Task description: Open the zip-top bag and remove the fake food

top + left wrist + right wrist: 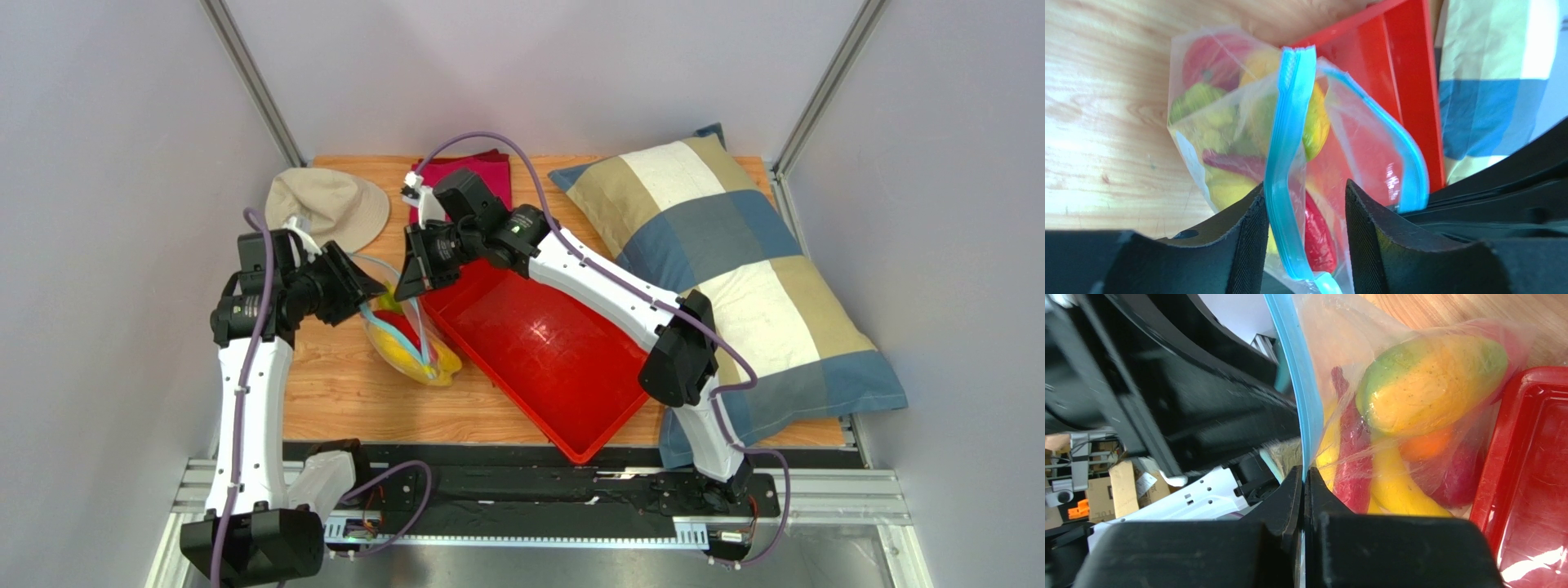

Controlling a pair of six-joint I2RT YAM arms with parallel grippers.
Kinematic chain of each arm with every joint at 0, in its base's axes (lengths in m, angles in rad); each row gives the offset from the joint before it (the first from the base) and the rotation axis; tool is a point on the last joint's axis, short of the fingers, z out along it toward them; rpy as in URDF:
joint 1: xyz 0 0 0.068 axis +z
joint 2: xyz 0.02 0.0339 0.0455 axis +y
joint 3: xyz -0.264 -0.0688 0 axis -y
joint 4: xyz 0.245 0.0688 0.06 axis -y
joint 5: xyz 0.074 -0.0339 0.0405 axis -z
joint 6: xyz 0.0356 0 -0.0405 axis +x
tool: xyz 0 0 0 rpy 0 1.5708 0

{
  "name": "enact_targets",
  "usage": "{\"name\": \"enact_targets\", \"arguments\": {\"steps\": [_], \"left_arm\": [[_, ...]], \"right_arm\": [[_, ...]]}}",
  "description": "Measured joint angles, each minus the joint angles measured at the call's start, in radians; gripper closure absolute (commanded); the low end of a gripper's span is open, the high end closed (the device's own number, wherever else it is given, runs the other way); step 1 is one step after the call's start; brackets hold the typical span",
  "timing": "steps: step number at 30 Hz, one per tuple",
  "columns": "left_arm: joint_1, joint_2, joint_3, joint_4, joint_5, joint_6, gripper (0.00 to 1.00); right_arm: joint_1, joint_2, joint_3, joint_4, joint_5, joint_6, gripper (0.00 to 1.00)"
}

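Note:
The zip-top bag (411,346) lies on the wooden table left of the red tray, its mouth partly parted. My right gripper (1304,478) is shut on one side of the blue zip strip (1293,367), and it also shows in the top view (411,284). My left gripper (1306,211) is open, with the other side of the strip (1285,153) running between its jaws close to the left finger (1244,245); it also shows in the top view (358,292). The bag holds a mango (1432,380), banana (1398,484), red chilli (1352,465), orange (1425,444) and apple (1462,471).
A red tray (552,355) lies at the table's middle, against the bag's right side (1530,478). A checked pillow (736,270) fills the right side. A beige cap (325,202) and a magenta cloth (472,169) lie at the back.

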Motion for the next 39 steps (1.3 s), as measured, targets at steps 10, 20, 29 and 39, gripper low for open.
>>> {"name": "enact_targets", "arguments": {"steps": [10,20,29,39], "left_arm": [[-0.034,-0.002,-0.052,-0.076,-0.051,0.009,1.0],[-0.035,-0.209,0.114,-0.2,-0.205,-0.023,1.0],[-0.035,-0.148,0.052,-0.136,-0.117,-0.025,1.0],[-0.035,-0.114,0.004,-0.004,0.021,-0.033,1.0]], "right_arm": [[0.001,0.0,-0.002,0.037,-0.024,0.045,1.0],[0.002,-0.003,-0.011,-0.001,-0.029,-0.021,0.91],[-0.024,-0.016,-0.06,-0.111,0.046,-0.115,0.52],[-0.015,-0.037,0.14,-0.362,0.233,-0.292,0.5]]}}
